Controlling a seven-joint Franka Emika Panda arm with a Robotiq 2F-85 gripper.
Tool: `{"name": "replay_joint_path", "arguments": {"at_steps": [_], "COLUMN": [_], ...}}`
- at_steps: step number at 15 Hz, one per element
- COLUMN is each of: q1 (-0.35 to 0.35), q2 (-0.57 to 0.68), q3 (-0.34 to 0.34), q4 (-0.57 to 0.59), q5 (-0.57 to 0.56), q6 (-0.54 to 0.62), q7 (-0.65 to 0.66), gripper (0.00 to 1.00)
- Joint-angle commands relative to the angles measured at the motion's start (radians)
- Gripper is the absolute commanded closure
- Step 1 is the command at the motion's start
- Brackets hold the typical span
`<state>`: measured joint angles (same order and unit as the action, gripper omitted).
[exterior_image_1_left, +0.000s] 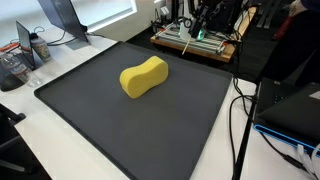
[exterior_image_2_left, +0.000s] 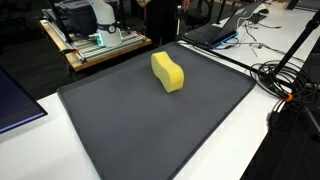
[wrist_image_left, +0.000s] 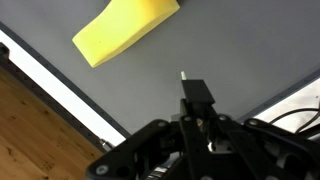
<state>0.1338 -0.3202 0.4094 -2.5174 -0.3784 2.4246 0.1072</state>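
Big dark mat (exterior_image_1_left: 100, 115) on a white table (exterior_image_1_left: 55, 135), with cables (exterior_image_2_left: 283, 78) and lab clutter all around. The gripper (wrist_image_left: 192, 88) hangs over the mat holding a thin, pale stick. Only one fingertip really shows, so I can't tell how spread they are. One yellow sponge (wrist_image_left: 125, 30), lying ahead of the fingers, apart from them.

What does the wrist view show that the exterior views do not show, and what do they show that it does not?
Only the wrist view shows the gripper. Only the exterior views show a laptop beside the mat. All share the yellow sponge lying on the dark mat, apart from the gripper.
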Motion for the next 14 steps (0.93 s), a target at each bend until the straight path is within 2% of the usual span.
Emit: {"name": "replay_joint_path", "arguments": {"at_steps": [1,4,8,11,14], "q1": [-0.029,-0.008,0.009,0.005,-0.005], "q2": [0.152,0.237,0.305,0.314,0.285], "q3": [0.02,-0.027,-0.101,-0.153,-0.197], "q4": [0.167,0.262,0.361,0.396,0.385], "q5": [-0.138,-0.152,-0.075,0.008,0.097], "q6": [-0.106,-0.173,-0.205,-0.194,-0.18], "q7": [0.108,0.128,0.098,0.068,0.023], "gripper": [0.97,0.97,0.97,0.97,0.97]}}
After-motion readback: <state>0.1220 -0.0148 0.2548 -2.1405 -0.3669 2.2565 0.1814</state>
